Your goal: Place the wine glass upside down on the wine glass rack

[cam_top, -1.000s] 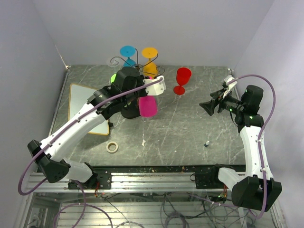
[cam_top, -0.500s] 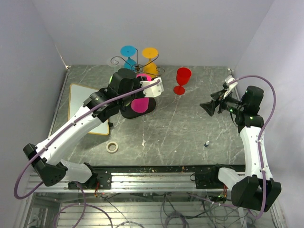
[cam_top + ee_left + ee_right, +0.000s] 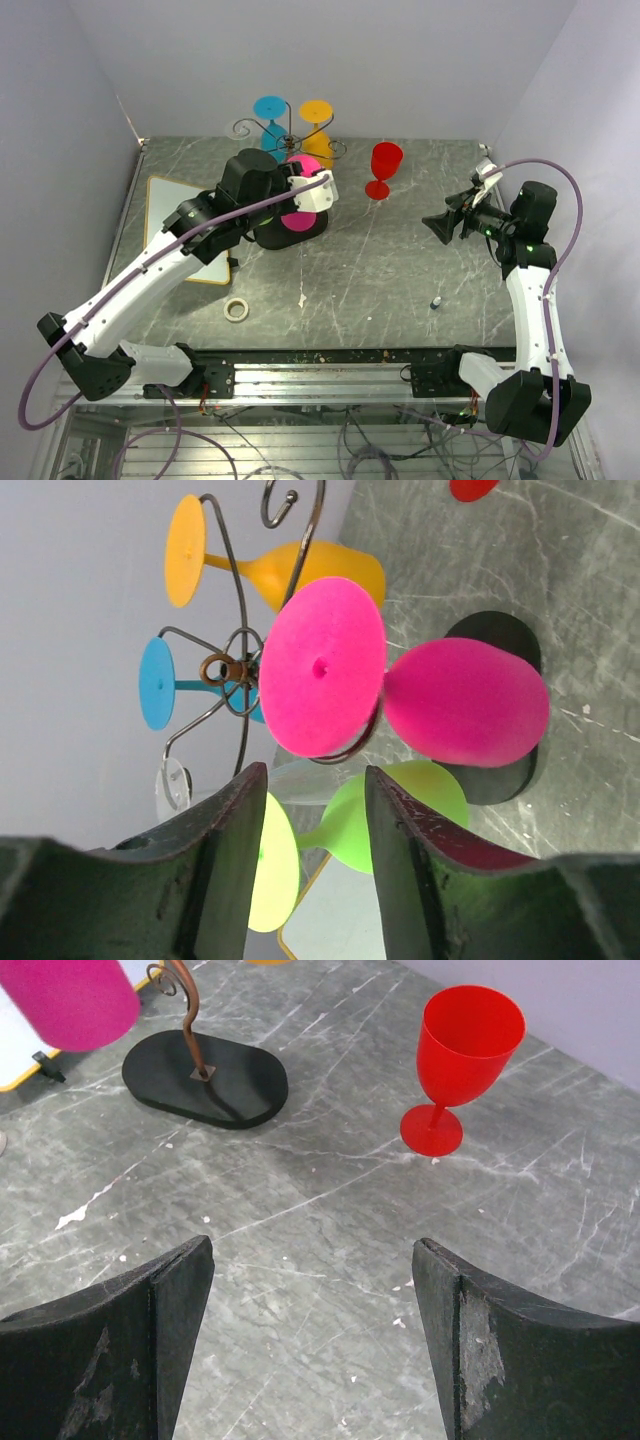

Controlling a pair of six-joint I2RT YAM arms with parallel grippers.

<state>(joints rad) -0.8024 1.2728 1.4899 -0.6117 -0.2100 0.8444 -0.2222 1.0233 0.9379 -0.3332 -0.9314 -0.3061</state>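
Left wrist view: pink wine glass [image 3: 465, 702] hangs upside down on wine glass rack [image 3: 232, 670], foot caught in scroll arm, bowl above black base. Left claw [image 3: 315, 775] released, fingers apart just beside the foot, gripping nothing. Orange glass [image 3: 300, 570], blue glass [image 3: 158, 683] and green glass [image 3: 400, 810] also on rack.

Top view: left arm hides most of this.

Right wrist view: red glass [image 3: 468, 1045] upright on worktop [image 3: 330, 1260], apart from rack. Right claw [image 3: 310, 1245] wide apart, empty.
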